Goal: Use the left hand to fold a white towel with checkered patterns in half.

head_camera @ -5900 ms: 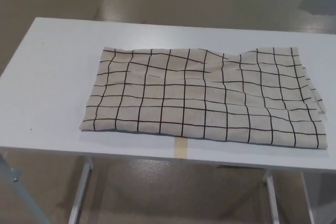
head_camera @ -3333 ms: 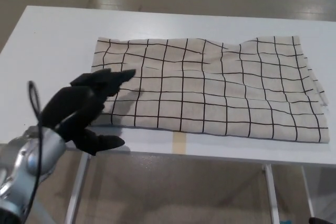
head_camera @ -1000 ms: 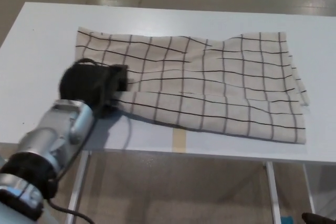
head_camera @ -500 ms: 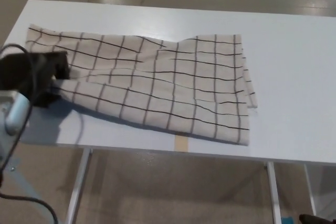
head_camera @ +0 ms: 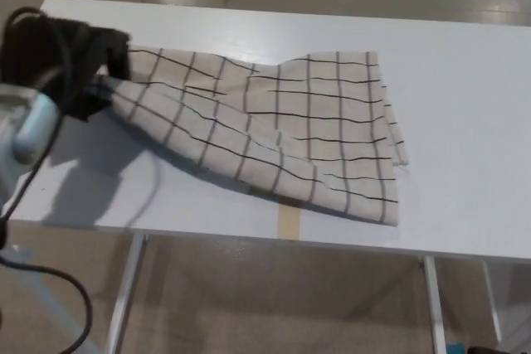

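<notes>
Black fingers of your left hand (head_camera: pixel 62 60) are clamped on the left end of the towel (head_camera: pixel 274 126), pinching its near-left corner and holding it raised off the white table (head_camera: pixel 465 80) near the table's far-left corner. Your right hand is out of frame, so nothing can be said of it.

Earlier that same corner sat low by the front edge; half a second ago it had dragged far to the left; now it has climbed up and back, and the cloth's near edge runs as a taut diagonal from your hand down to the near-right corner beside the strip of tan tape (head_camera: pixel 288 219) at the table's front. The towel's right end has also slid leftward compared with where it lay at the start, leaving it bunched toward the centre-left of the table. That suggests the lift is done and the carry-over has yet to begin: nothing is doubled over so far.

Moving right, the far edge of the towel lies flat, and its right end rests on the table with a slightly ragged, layered edge. Beyond it, the right part of the table is bare, giving you open room to sweep the held corner across toward that right end.
</notes>
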You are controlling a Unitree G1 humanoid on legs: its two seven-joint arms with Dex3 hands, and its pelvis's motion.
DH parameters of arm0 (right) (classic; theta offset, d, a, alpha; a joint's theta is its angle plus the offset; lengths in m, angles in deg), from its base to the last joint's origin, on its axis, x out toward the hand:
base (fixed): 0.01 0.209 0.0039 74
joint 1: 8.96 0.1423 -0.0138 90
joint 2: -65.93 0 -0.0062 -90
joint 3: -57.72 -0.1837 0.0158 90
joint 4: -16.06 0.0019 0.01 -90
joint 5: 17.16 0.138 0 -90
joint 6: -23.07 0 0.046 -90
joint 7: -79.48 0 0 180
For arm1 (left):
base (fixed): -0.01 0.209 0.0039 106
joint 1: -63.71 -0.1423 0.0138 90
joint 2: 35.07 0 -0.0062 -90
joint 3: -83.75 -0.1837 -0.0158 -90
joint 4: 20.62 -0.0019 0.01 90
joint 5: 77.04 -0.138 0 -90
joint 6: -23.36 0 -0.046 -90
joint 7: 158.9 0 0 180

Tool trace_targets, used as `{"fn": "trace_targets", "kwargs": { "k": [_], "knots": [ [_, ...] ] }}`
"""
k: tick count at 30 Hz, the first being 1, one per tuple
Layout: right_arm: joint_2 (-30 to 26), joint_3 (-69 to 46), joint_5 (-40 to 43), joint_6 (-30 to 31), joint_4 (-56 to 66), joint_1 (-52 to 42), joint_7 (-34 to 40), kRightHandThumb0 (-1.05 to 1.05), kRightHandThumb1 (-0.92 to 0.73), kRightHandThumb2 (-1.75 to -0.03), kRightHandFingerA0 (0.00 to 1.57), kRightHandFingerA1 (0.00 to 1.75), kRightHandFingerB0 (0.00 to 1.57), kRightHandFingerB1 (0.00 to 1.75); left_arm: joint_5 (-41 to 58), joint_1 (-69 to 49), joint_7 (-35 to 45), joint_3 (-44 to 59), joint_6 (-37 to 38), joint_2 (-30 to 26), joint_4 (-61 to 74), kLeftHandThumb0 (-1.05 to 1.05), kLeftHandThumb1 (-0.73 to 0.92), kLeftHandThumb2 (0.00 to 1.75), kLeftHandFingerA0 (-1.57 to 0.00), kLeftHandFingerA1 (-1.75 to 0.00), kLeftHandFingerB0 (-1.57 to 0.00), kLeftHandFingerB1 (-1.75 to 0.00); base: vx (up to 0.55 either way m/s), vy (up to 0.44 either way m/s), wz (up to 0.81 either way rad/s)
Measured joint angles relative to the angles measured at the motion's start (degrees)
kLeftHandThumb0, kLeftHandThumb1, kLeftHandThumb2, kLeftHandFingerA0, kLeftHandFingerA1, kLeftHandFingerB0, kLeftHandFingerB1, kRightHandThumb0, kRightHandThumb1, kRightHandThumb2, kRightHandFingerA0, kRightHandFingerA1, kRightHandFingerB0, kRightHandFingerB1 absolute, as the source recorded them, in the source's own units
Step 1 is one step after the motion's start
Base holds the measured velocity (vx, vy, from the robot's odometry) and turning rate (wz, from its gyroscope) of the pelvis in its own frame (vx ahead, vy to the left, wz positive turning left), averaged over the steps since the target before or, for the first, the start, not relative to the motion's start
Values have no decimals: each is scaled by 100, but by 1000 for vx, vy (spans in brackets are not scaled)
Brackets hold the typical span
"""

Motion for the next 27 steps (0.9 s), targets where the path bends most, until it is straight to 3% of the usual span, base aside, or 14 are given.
{"fn": "trace_targets", "kwargs": {
  "k": [13,15,16,20,21,27],
  "knots": [
    [-2,12,14,66,93,137,17,-45,-56,-57,71,62,77,55,-959,1279,-204,-1460,352,506,561,-38,44,81,-117,-144,-99,-134,0,0,0],
    [-2,13,14,91,108,146,17,-46,-56,-57,71,62,77,54,-1039,1341,-204,-1537,410,534,601,-42,41,76,-122,-148,-99,-128,0,0,0],
    [-5,12,11,107,114,160,22,-46,-56,-57,71,62,77,54,-1137,1421,-206,-1678,464,581,627,-33,54,57,-90,-175,-78,-162,0,0,0],
    [-7,22,-1,126,113,180,32,-46,-56,-57,71,62,77,54,-1364,1619,-211,-1970,588,711,708,-33,54,57,-90,-175,-78,-162,0,0,0],
    [-7,25,-3,134,120,216,37,-47,-56,-57,75,69,78,55,-1482,1721,-222,-2075,656,765,739,-25,59,56,-89,-175,-66,-175,0,0,0],
    [-7,26,-3,139,120,235,51,-47,-56,-57,76,69,79,55,-1593,1964,-174,-2207,898,933,761,-26,60,56,-89,-175,-66,-175,0,0,0]
  ]
}}
